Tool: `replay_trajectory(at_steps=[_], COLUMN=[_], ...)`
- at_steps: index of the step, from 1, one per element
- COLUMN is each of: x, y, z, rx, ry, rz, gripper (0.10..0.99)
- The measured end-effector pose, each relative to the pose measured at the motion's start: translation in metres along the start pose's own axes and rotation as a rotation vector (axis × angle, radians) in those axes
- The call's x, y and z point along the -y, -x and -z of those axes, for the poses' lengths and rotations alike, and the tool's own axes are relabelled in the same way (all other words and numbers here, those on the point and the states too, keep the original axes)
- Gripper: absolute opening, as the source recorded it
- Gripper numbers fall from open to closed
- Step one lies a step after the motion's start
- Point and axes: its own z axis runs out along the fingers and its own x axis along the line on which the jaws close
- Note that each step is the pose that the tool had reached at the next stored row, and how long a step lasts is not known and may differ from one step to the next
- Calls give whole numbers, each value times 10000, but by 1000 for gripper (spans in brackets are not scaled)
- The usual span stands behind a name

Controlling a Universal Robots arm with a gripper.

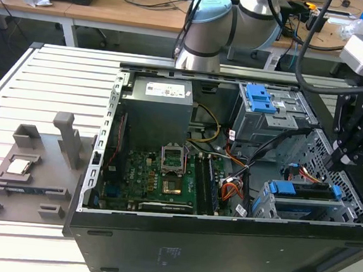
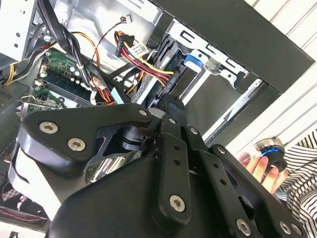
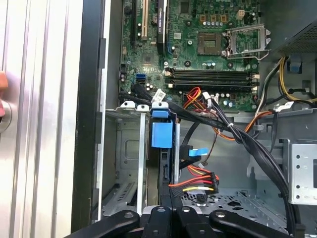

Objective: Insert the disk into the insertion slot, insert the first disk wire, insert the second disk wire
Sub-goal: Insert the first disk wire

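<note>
So the case (image 1: 222,254) is lying on its side with the panel off, and the disk (image 1: 304,190) is already sitting in the insertion slot (image 1: 263,207), the low silver perforated cage in the corner of the case at the exterior view's right. The drive's long axis runs across that view: one end points at the motherboard (image 1: 159,172) and the other at the end of the case nearest the gripper (image 1: 342,156). In the first wrist view the disk (image 3: 162,134) is edge-on, its blue carrier a thin strip between the cage's silver walls (image 3: 131,148), so it looks stood on its side rather than lying flat. The gripper (image 3: 171,198) hangs right at the near end of the drive, and in both wrist views its two fingers look pressed together. I can't tell if anything is pinched between them. Just beside the tips is a bundle of red, yellow and black wires (image 3: 198,184) ending in a black connector, and a little farther along is a dark cable with a blue tab (image 3: 198,152). Can't tell if either is plugged into the drive. The taller grey cage with the blue latch (image 1: 266,115) sits behind the slot. In the second wrist view a person's hand (image 2: 257,166) is outside the case by a knob with a blue ring (image 2: 270,151).
</note>
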Motion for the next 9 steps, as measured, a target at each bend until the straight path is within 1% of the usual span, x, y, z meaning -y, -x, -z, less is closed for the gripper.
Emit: replay_trajectory(at_steps=[2,9], x=[-1,-1], y=[-1,-1], z=[17,20], rx=[0,-1], ry=[0,0], rz=[0,1], gripper=[106,106])
